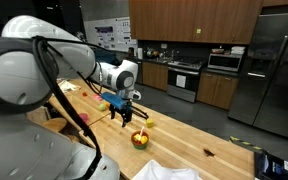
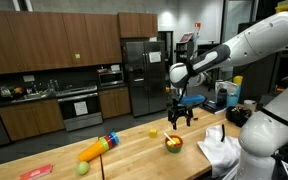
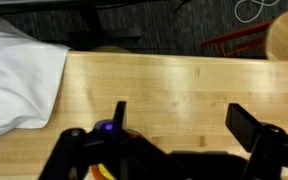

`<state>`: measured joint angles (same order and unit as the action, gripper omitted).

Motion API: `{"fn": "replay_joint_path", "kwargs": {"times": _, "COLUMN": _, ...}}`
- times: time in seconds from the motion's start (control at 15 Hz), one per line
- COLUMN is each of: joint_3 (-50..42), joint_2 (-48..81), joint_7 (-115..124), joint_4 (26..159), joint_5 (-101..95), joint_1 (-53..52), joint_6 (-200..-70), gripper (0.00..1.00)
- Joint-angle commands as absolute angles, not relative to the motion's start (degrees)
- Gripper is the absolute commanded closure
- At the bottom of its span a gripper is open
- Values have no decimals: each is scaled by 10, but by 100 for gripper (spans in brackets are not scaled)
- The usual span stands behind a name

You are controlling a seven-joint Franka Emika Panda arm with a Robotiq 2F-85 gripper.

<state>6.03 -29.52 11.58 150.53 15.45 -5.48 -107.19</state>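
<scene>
Wooden counter (image 2: pixel 134 152): the fruit bowl (image 2: pixel 173 143) lies just below the spread-jawed tool (image 2: pixel 180 121).

Kitchen. Dark wood cabinets (image 2: pixel 44 40) on the back wall at 10 o'clock, stainless fridge (image 2: pixel 139 75) at 12, oven (image 2: pixel 81 108) at 9. Butcher-block table (image 2: pixel 144 152) up front at 6. Dim lighting.

Dim kitchen; soft, low-resolution frames

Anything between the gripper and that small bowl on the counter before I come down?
Nothing visible. The open gripper hangs above the bowl, with only air between them in both exterior views. The white cloth lies off to the side.
</scene>
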Motion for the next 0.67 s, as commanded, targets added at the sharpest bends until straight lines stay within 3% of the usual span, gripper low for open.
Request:
{"fn": "replay_joint_path", "kwargs": {"times": 0.0, "joint_3": 73, "joint_2": -242, "joint_7": 77, "joint_4": 1479, "joint_5": 89, "joint_1": -55, "joint_6": -1033, "gripper": 0}}
{"fn": "replay_joint_path", "kwargs": {"times": 0.6, "joint_3": 66, "joint_2": -162, "joint_7": -115, "joint_4": 1415, "joint_5": -71, "joint_1": -71, "joint_6": -1035, "gripper": 0}}
